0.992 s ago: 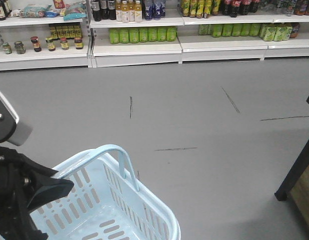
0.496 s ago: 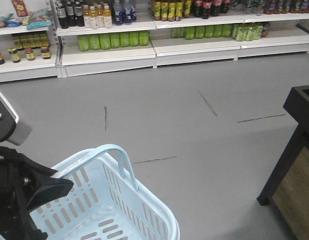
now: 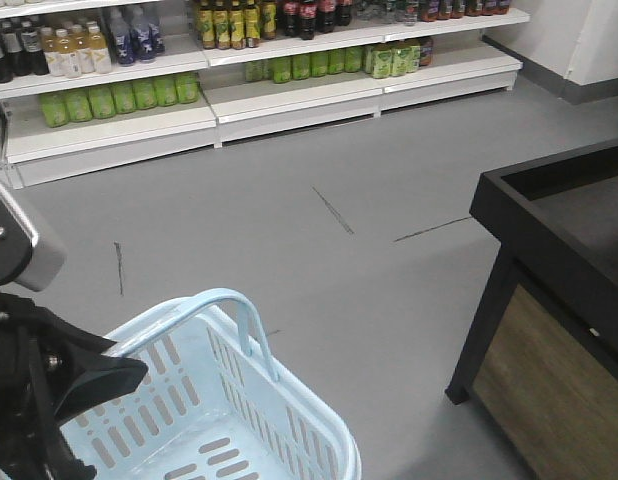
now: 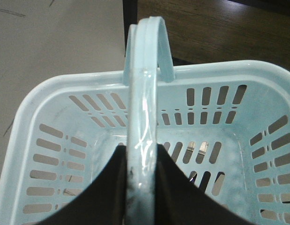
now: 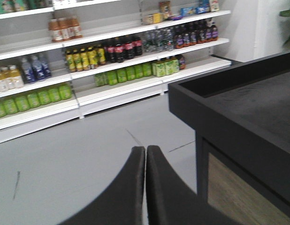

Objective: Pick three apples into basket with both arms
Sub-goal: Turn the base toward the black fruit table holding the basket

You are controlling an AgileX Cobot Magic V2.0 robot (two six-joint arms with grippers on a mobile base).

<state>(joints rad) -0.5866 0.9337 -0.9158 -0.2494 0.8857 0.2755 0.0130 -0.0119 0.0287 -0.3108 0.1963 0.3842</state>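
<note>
The pale blue basket (image 3: 324, 440) hangs at the lower left of the front view, and nothing lies in it. Its loop handle (image 4: 144, 93) runs between my left gripper's (image 4: 141, 151) black fingers, which are shut on it in the left wrist view, above the slotted bottom (image 4: 201, 154). The bulky black left arm (image 3: 44, 390) fills the front view's lower left corner. My right gripper (image 5: 145, 151) is shut with its fingers pressed together on nothing, out over the grey floor. No apples are in view.
A black-rimmed display stand with a wooden side (image 3: 549, 240) stands close on the right and also fills the right half of the right wrist view (image 5: 229, 103). White shelves of bottled drinks (image 3: 239, 90) line the far wall. Grey floor (image 3: 319, 250) lies between.
The whole view has swung to the right: the shelves slid left and the black stand came in from the right. The basket and left arm keep the same place in the frame.
</note>
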